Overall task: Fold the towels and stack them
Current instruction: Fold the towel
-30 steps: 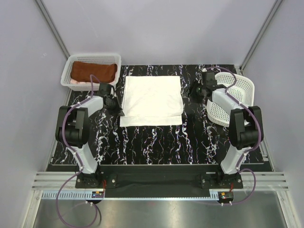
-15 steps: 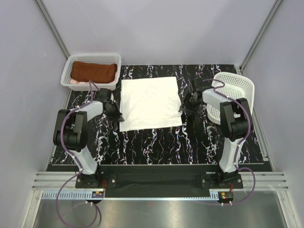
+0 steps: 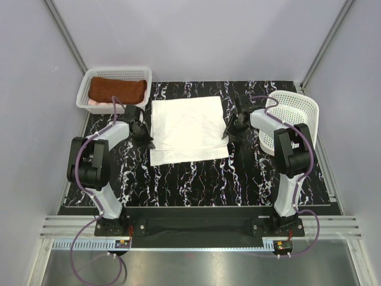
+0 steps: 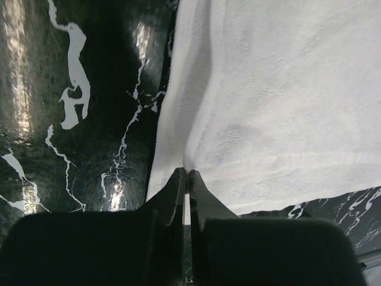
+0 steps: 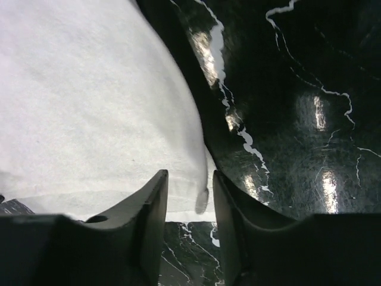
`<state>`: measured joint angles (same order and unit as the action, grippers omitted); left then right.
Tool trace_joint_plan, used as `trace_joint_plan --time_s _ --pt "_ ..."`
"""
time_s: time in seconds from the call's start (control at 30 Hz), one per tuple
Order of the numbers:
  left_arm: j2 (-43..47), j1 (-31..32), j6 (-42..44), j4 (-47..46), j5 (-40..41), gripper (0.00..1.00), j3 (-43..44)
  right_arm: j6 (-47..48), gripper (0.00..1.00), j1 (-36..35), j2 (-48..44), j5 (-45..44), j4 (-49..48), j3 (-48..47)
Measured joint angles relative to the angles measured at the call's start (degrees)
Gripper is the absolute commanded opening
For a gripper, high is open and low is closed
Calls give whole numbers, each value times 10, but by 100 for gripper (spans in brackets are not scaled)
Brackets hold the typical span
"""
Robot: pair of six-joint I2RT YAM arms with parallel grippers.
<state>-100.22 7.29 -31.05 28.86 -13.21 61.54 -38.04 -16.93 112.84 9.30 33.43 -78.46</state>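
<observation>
Your right pincer [image 5: 189, 189] has just reached the right edge of the white towel [image 3: 189, 126], mid-frame on the worktop [image 3: 196, 179], half-open around the hem, while your left pincer [image 4: 188, 179] stays clamped on the left edge: fold nearly ready.

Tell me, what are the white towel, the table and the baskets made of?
The white towel looks like soft terry cloth: fuzzy and matte, with no shine. The table is black with white veins like marble, and glossy, since lights reflect in it; it may only be a printed surface. The left basket and right basket seem to be white plastic: stiff mesh full of little holes.
</observation>
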Motion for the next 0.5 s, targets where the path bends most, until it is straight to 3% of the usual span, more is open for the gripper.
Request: trace_joint_plan --time_s 0.17,0.4,0.5 --pt "0 2 4 14 4 0 45 7 37 0 0 -13 5 -28" --pt "0 2 6 24 6 0 44 2 40 0 0 -12 3 -11" --pt "0 2 6 26 7 0 43 0 20 0 0 -12 3 -8"
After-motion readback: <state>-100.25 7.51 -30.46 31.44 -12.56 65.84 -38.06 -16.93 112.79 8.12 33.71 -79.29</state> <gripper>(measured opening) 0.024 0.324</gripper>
